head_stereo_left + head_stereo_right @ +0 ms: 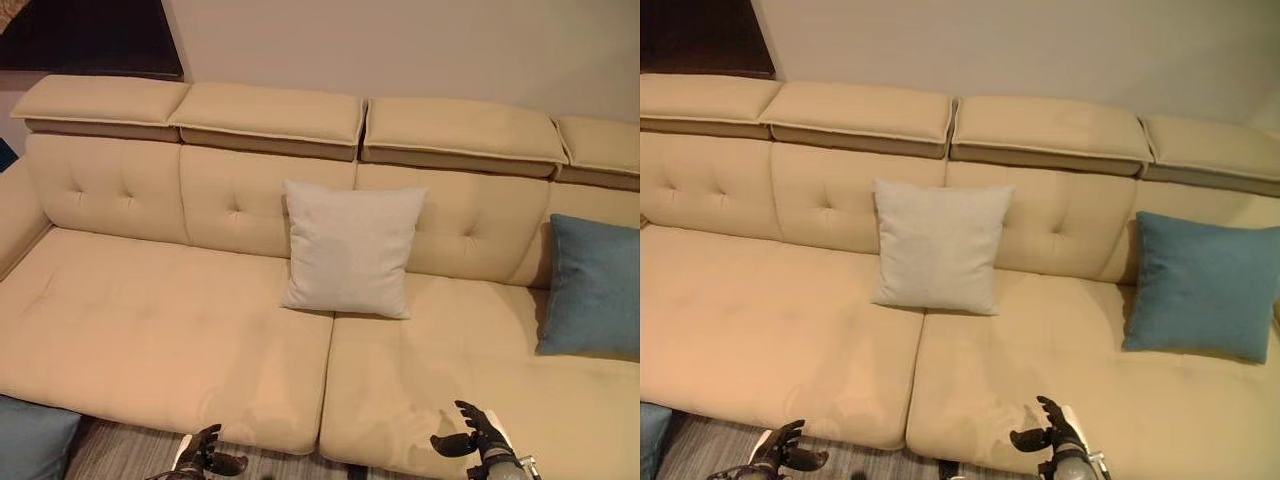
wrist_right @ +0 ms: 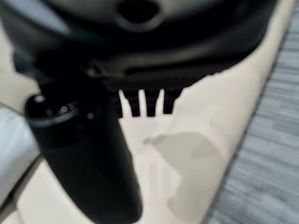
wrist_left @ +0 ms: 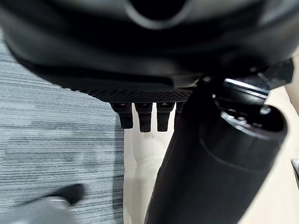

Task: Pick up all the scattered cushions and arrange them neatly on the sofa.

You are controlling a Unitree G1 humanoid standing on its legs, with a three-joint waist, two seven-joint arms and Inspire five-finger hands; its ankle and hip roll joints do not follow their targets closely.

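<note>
Each robot hand is black, with slender segmented fingers and a thicker thumb; the left robot hand (image 1: pixel 205 455) and the right robot hand (image 1: pixel 478 432) both join silver-grey wrists. In the wrist views, the palm edge carries a finely ribbed black strip above a row of squared fingertips (image 3: pixel 144 119). The thumb (image 2: pixel 79 154) is a smooth black cylinder with small screws at its end cap.

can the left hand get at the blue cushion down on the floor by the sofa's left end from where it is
No, it is too far away. The left hand holds nothing, fingers relaxed, and hangs low off the sofa front. Bare carpet separates it from the blue cushion, with nothing between.
</note>
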